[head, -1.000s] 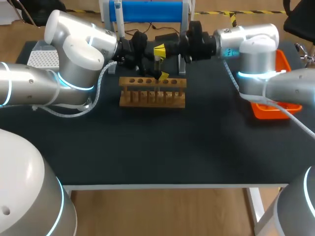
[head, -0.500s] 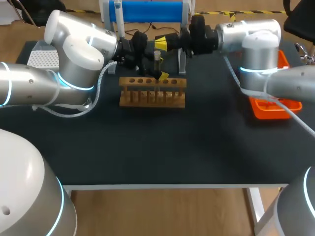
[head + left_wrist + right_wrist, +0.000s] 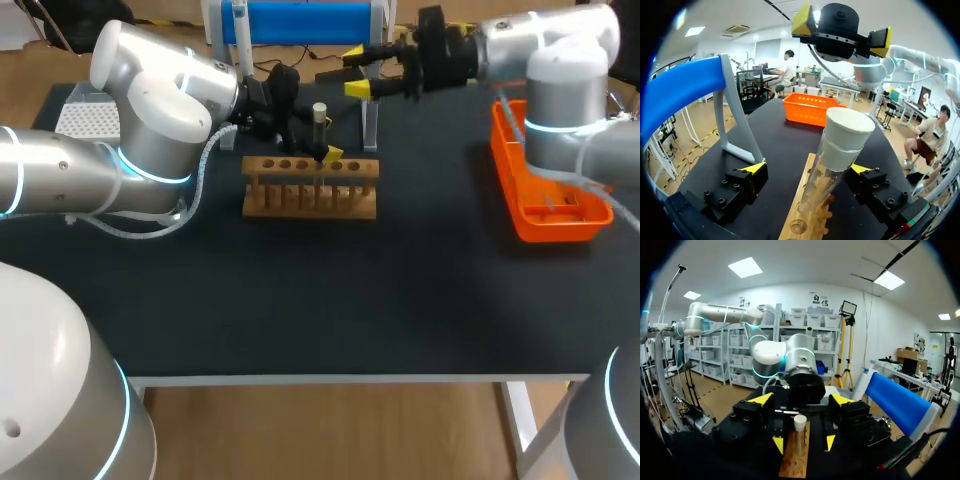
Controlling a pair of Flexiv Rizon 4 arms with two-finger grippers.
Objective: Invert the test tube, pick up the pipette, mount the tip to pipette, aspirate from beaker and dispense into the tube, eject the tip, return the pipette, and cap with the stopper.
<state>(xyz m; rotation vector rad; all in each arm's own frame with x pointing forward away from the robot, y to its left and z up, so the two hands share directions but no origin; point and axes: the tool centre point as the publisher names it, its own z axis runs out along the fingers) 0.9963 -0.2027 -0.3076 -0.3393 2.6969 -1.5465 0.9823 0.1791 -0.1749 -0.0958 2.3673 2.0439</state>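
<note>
At the far middle of the table (image 3: 300, 300), the test tube (image 3: 320, 135) stands upright in the wooden rack (image 3: 310, 195), its lower end in one of the rack's holes and the white stopper (image 3: 320, 108) seated in its mouth. My left gripper (image 3: 808, 169) is down at the rack with the tube between its fingers (image 3: 747, 185). The left wrist view shows them spread apart, with a clear gap on one side. The right wrist view shows space on both sides of the glass, so I read them as apart and not clamped on the tube. My right gripper (image 3: 355, 70) hangs beyond the rack and above it, near the blue-topped stand (image 3: 300, 20). It is turned toward the tube, its yellow-tipped fingers wide apart with nothing between them, well clear of the stopper. An orange basket (image 3: 520, 215) sits on the table's right side, under my right arm.
</note>
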